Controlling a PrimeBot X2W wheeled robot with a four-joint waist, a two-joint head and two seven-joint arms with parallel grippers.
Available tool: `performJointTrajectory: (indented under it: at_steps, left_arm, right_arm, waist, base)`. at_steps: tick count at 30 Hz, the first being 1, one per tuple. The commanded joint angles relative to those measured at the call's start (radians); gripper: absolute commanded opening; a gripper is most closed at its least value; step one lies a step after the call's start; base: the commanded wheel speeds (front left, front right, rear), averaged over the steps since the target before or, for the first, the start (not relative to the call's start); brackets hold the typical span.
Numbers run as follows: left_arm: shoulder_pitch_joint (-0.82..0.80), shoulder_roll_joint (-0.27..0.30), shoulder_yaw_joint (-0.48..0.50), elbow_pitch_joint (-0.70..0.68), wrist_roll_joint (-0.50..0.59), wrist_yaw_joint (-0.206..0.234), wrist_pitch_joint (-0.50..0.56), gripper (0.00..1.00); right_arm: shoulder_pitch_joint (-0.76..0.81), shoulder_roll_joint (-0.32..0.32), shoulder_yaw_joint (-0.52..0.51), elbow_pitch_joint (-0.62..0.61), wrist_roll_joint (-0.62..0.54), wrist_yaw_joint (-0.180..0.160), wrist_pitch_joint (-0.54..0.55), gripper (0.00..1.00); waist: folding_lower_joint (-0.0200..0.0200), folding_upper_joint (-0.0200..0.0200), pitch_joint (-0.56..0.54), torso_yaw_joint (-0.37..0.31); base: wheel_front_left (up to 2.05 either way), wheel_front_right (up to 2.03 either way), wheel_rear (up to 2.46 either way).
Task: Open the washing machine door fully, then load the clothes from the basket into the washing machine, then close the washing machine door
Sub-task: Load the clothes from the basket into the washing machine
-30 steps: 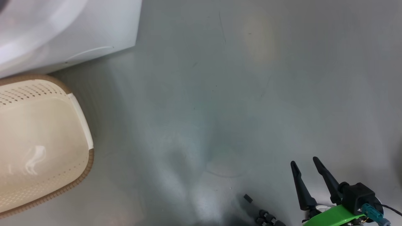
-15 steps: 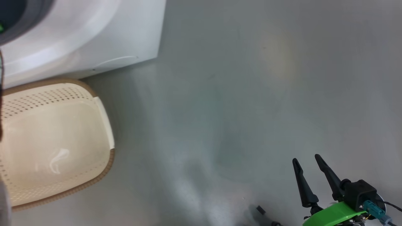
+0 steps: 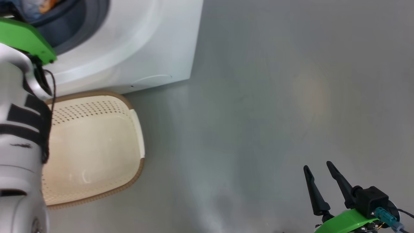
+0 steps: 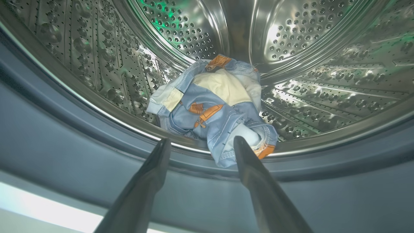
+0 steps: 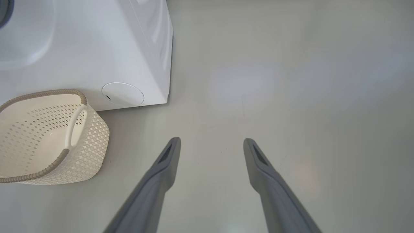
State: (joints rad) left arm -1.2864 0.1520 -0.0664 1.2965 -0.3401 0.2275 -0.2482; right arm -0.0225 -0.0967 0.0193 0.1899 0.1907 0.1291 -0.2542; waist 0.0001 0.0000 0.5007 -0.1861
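The washing machine stands at the upper left of the head view, its opening uncovered. The clothes, a light blue bundle with orange patches and a cream piece, lie in the steel drum at its front lip. My left gripper is open just before the bundle, over the grey gasket, and grips nothing. The basket stands on the floor before the machine with nothing in it. My right gripper hangs open over bare floor at the lower right. The washing machine door is out of view.
My pale left forearm rises along the head view's left edge, over the basket's left part. The right wrist view has the basket and the machine's white front at its left. Grey floor stretches to the right.
The head camera has swung left, so the machine and basket slid right in the picture and my left arm and the drum opening came into view. The right gripper stays open.
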Motion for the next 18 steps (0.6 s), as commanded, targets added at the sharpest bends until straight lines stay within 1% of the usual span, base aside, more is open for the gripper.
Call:
performJointTrajectory:
  at_steps: [1,6,9,15,18]
  left_arm:
    - [0.031,0.027,0.012,-0.029,-0.008,-0.013,-0.011,1.00]
    - [0.105,-0.007,0.011,-0.072,-0.011,-0.036,-0.013,1.00]
    - [0.138,-0.017,0.016,-0.095,-0.013,-0.042,-0.013,1.00]
    - [0.244,-0.050,0.035,-0.177,-0.022,-0.073,-0.013,1.00]
    - [0.299,-0.062,0.030,-0.225,-0.006,-0.085,-0.013,1.00]
  right_arm:
    - [-0.006,-0.014,0.018,-0.010,-0.006,0.002,-0.008,1.00]
    - [-0.013,-0.008,0.016,0.002,-0.012,0.002,-0.008,1.00]
    - [-0.015,-0.005,0.017,0.006,-0.015,0.002,-0.008,1.00]
    - [-0.028,0.005,0.013,0.013,-0.023,0.002,-0.008,1.00]
    - [-0.042,0.009,0.014,0.012,-0.028,0.002,-0.008,1.00]
  waist:
    - [-0.0001,0.0000,-0.042,0.039]
    - [-0.0001,0.0000,-0.084,0.068]
    - [-0.0001,0.0000,-0.100,0.079]
    - [-0.0001,0.0000,-0.147,0.103]
    - [-0.0001,0.0000,-0.165,0.110]
  base:
    - [0.00,0.00,0.00]
    - [0.00,0.00,0.00]
    - [0.00,0.00,0.00]
    - [0.00,0.00,0.00]
    - [0.00,0.00,0.00]
